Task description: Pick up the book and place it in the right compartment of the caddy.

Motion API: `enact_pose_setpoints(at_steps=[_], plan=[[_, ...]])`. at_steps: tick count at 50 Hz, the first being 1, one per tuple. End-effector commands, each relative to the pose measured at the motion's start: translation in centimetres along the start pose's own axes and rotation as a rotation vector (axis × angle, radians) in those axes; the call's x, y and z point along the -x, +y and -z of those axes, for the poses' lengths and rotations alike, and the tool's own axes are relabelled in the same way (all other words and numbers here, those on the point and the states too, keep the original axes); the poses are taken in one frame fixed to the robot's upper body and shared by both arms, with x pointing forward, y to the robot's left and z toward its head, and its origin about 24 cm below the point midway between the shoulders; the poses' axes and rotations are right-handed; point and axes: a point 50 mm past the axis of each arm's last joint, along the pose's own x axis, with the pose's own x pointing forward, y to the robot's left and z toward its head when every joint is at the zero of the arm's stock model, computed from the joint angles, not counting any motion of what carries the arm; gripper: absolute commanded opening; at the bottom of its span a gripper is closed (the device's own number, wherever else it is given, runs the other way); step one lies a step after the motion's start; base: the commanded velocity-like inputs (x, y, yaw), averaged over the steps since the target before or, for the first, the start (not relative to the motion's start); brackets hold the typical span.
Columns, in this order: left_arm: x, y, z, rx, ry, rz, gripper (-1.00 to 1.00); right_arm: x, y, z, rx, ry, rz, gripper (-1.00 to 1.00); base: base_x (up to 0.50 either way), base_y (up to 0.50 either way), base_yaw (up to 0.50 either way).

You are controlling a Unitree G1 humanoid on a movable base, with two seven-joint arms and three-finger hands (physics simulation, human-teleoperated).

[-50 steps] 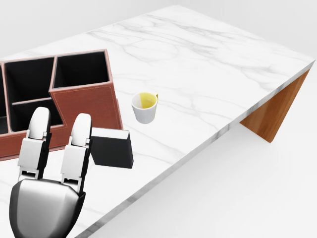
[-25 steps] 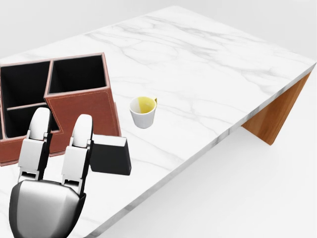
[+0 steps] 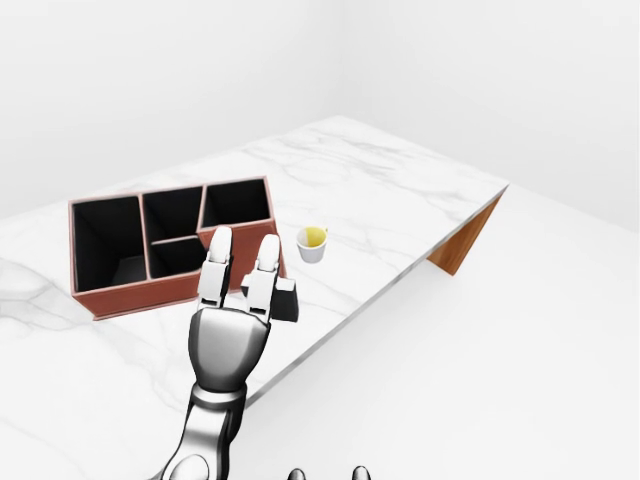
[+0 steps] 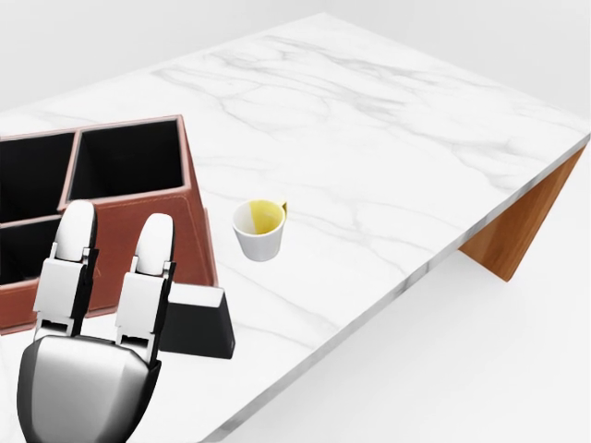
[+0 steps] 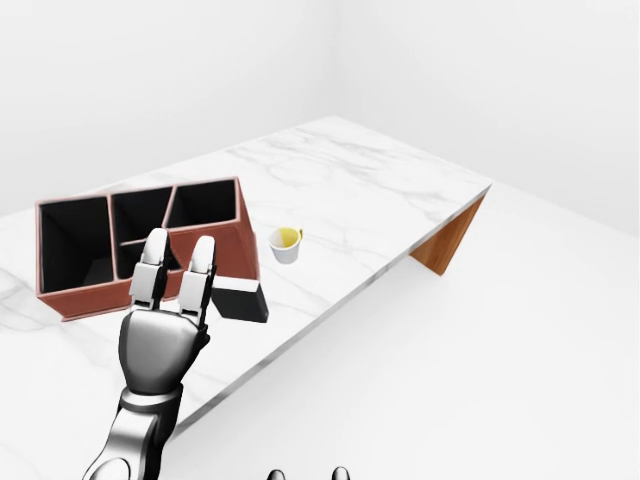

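Observation:
A black book [image 4: 199,323] with white page edges stands on the marble table just below the caddy's right end in the head view. The brown caddy [image 4: 191,235] has black compartments, and its right one [image 4: 129,157] holds nothing. My left hand [image 4: 115,221] is raised with its fingers straight and open. It covers the book's left part and the caddy's near wall, and holds nothing. Only two fingertips of my right hand [image 3: 325,472] show at the bottom edge of the left-eye view.
A white cup [image 4: 257,229] with a yellow inside stands to the right of the caddy. The table [image 4: 397,138] ends in an edge running from lower left to right, with a wooden leg [image 4: 522,221] under its right corner. White floor lies beyond.
The whole picture has shifted: caddy, book and cup slide down and to the left in the head view, so the camera moved. My left hand keeps its place in the view.

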Motion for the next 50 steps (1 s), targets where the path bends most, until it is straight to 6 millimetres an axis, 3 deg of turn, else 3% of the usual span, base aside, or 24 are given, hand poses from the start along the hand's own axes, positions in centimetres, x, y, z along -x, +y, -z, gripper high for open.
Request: enact_pose_setpoints(at_steps=[1, 50], plan=[[-0.02, -0.09, 0.03, 0.001, 0.001, 0.002, 1.00, 0.01, -0.03, 0.04, 0.000, 0.001, 0.002, 1.00, 0.10, -0.13, 0.00], [0.02, -0.13, -0.03, -0.003, -0.004, 0.005, 1.00, 0.03, 0.02, 0.00, 0.002, 0.001, 0.000, 1.00, 0.13, -0.10, 0.00]])
